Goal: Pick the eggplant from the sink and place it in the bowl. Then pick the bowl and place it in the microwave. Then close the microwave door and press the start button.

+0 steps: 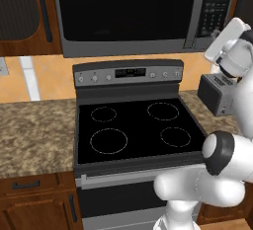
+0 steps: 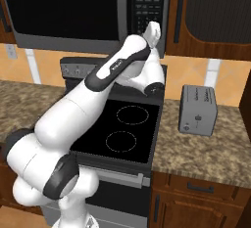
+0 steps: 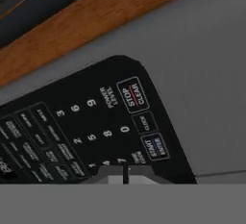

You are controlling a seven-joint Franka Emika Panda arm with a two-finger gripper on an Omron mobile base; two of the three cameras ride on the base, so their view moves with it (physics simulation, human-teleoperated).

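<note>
Two light grey fingertips of the gripper [image 3: 126, 174] stand pressed together at the bottom of the hand view, with only a thin seam between them and nothing held. They point at the black keypad [image 3: 91, 131] of the microwave [image 1: 133, 14], close in front of it. Just beyond the tips lies the lowest row of number keys, and the start button [image 3: 155, 147] sits a little to one side of them, near but not under the tips. Whether the tips touch the panel cannot be told. Further along the same edge of the panel are the clock key [image 3: 143, 122] and the stop/clear key [image 3: 132, 94].

From the left base view the microwave door [image 1: 126, 12] is shut, its dark glass flush in the grey frame, with the long handle [image 1: 194, 14] beside the keypad. The arm's hand reaches up at the right edge of that view toward the panel. In the right base view the white hand [image 2: 153, 34] rises in front of the lower part of the keypad [image 2: 147, 7].

Below the microwave stands a black stove [image 1: 133, 130] with four ring burners, set into the speckled stone worktop [image 1: 34, 130]. A grey toaster [image 2: 197, 109] stands on the worktop to the right of the stove, well below the gripper.
</note>
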